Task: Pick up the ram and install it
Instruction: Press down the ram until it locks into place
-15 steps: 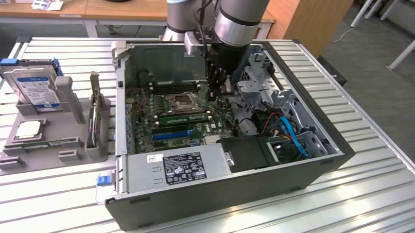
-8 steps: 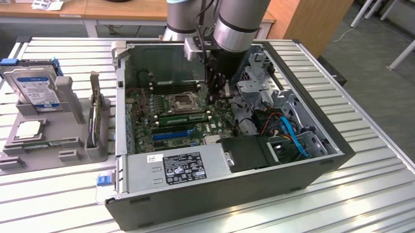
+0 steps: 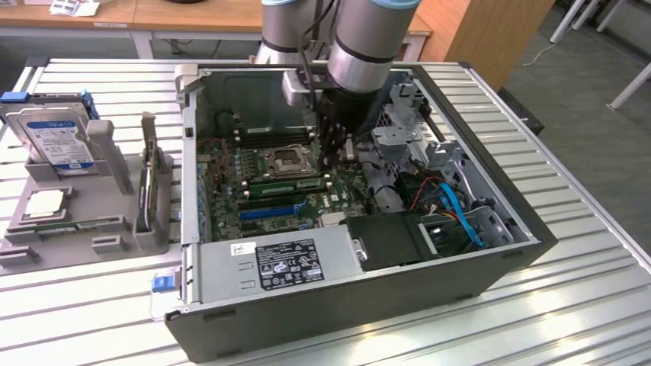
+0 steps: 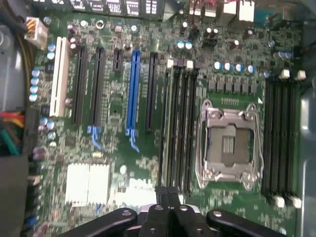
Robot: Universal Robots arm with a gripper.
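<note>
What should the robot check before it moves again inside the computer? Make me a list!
1. Tool shut: ok, its tips are pressed together.
2. Tool over the memory slots beside the processor socket: ok.
3. Ram lined up along a slot: ok, a green stick lies there in the exterior view.
4. Ram pushed fully in: cannot tell.
5. Blue cables away from the tool: ok, they lie off to the exterior view's right.

Exterior cam looks down at an angle on the open PC case; wrist cam stares straight down, close on the motherboard, which both views share.
</note>
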